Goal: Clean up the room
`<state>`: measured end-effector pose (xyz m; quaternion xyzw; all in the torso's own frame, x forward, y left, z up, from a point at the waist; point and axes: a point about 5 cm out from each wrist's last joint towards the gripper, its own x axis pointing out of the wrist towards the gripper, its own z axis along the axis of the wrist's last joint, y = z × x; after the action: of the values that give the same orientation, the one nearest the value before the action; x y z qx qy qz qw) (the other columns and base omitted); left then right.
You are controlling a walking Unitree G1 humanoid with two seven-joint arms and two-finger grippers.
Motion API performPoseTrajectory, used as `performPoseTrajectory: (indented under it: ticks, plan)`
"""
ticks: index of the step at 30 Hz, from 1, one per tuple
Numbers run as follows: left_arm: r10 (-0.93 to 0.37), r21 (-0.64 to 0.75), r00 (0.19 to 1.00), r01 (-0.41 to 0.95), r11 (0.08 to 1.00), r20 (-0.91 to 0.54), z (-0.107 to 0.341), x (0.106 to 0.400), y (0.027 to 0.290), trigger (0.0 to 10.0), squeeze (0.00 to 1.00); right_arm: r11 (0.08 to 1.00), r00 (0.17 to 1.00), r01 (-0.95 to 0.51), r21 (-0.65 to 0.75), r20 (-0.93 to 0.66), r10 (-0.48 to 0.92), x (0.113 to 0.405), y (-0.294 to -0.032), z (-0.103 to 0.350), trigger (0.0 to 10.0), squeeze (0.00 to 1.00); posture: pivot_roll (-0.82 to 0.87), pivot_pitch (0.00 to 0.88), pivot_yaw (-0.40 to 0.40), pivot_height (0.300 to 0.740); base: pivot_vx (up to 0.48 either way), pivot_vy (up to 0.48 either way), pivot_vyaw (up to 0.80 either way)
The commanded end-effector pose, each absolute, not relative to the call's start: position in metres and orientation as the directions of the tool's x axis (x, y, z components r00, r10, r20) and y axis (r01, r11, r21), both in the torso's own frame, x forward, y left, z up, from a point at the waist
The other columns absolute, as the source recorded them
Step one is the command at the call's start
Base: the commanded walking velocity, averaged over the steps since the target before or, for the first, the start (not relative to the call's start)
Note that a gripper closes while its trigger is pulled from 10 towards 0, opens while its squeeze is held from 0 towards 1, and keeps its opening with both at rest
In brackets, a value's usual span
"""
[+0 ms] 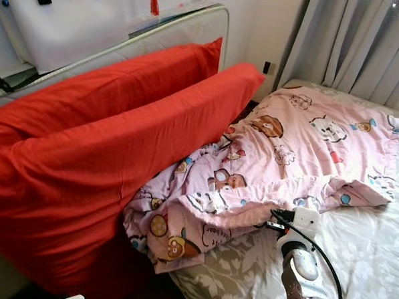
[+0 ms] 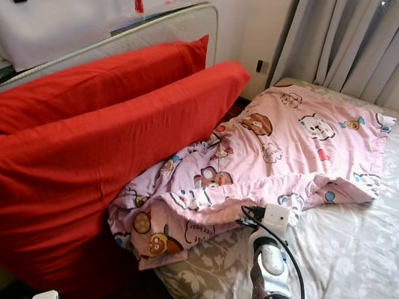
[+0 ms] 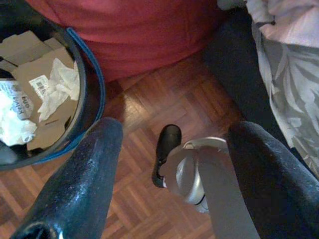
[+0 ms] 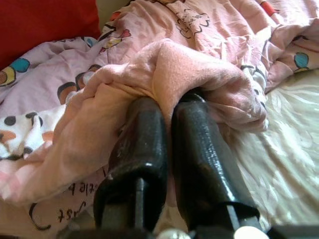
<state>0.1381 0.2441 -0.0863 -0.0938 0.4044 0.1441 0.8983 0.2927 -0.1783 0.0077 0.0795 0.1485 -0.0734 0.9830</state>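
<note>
A pink cartoon-print blanket [image 1: 286,154] lies crumpled across the bed, its near edge folded over on itself. My right gripper [image 4: 169,107] is shut on a fold of that pink blanket [image 4: 189,64] at its near edge; in the left eye view the right gripper [image 1: 270,223] sits low at the blanket's front hem. A large red folded mattress stands on its edge on the left, touching the blanket. My left gripper [image 3: 175,127] hangs open over the wooden floor beside the bed, with nothing between its fingers.
A round dark bin [image 3: 92,84] holding cardboard and crumpled paper stands on the parquet floor [image 3: 144,94] near the left gripper. The bed has a grey leaf-pattern sheet [image 1: 368,252]. Grey curtains [image 1: 352,43] hang behind the bed, and a metal-framed panel [image 1: 186,21] rises behind the folded mattress.
</note>
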Motion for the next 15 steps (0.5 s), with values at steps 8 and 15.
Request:
performPoseTrajectory:
  ticks: [8, 15]
  plan:
    - [0.179, -0.037, 0.608, -0.326, 0.945, -0.773, -0.0888, 0.1306, 0.2463, 10.0, 0.00, 0.975, 0.948, 0.180, 0.131, -0.289, -0.136, 0.2941, -0.1794, 0.0103, 10.0, 0.00, 0.00, 0.022, -0.011, 0.740, -0.272, 0.000, 0.00]
    - [0.175, -0.037, 0.607, -0.320, 0.947, -0.775, -0.0890, 0.1305, 0.2459, 10.0, 0.00, 0.973, 0.945, 0.197, 0.120, -0.287, -0.156, 0.2939, -0.1827, 0.0108, 10.0, 0.00, 0.00, 0.024, -0.011, 0.740, -0.272, 0.000, 0.00]
